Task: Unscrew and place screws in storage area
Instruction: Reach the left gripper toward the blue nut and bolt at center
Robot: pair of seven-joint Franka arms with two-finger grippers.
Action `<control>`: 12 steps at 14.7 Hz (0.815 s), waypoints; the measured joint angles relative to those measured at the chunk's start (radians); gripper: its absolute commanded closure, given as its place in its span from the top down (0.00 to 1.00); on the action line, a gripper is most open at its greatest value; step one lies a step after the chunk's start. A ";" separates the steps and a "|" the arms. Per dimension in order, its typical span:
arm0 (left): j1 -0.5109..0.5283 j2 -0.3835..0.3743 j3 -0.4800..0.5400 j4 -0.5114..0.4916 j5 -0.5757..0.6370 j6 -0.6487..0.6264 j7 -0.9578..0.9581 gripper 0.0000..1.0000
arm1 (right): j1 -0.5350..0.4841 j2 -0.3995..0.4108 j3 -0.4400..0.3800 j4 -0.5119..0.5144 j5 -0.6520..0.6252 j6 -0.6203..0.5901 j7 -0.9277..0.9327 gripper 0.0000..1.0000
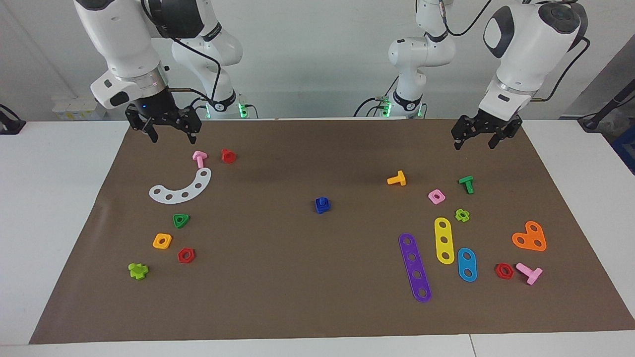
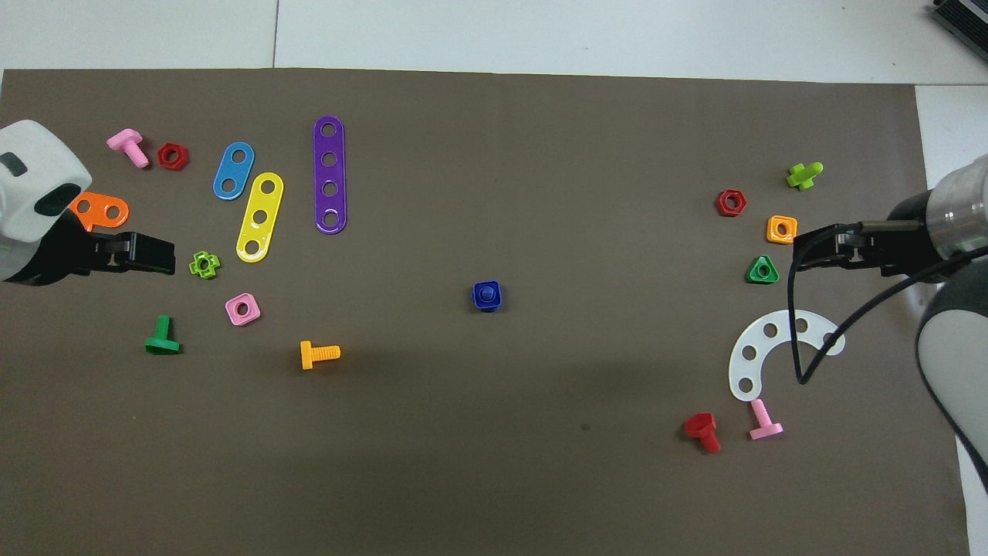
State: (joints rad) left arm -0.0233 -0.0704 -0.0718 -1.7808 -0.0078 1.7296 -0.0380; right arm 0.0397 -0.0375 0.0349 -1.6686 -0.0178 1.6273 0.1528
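We see first the brown paper mat, which covers most of the table and carries all the small parts. We take the white curved strip as our landmark.

The right arm hangs with the right gripper in the air over the mat, high above the nuts beside the strip; its fingers stand well apart and hold nothing. The left gripper waits over the mat at the left arm's end, well apart from the strip, its fingers also spread and empty.

The purple strip, the yellow strip and the blue strip lie together, well apart from the white strip, toward the left arm's end.

The storage area is the bare mat patch just beside the white strip, farther from the robots than it, with the green triangular nut, the orange square nut and the red hex nut around it. No bolt lies in it yet.

The blue bolt sits upright in a blue square nut at the mat's middle, well apart from the white strip, toward the left arm's end from it. Neither gripper touches it.
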 measured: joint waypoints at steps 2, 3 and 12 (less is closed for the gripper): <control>0.000 0.000 0.000 0.000 0.001 0.000 0.000 1.00 | 0.000 0.000 0.000 0.000 0.000 0.000 0.000 1.00; 0.000 0.000 0.000 0.000 0.001 0.000 0.001 1.00 | 0.000 0.000 0.000 0.000 0.000 0.000 0.000 1.00; -0.125 0.018 -0.013 -0.005 -0.042 0.001 -0.041 1.00 | 0.000 0.000 0.000 0.000 0.000 0.000 0.000 1.00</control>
State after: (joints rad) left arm -0.1488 -0.0527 -0.0852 -1.7856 -0.0503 1.7309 -0.0793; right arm 0.0397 -0.0375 0.0349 -1.6686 -0.0180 1.6273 0.1528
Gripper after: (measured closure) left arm 0.000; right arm 0.000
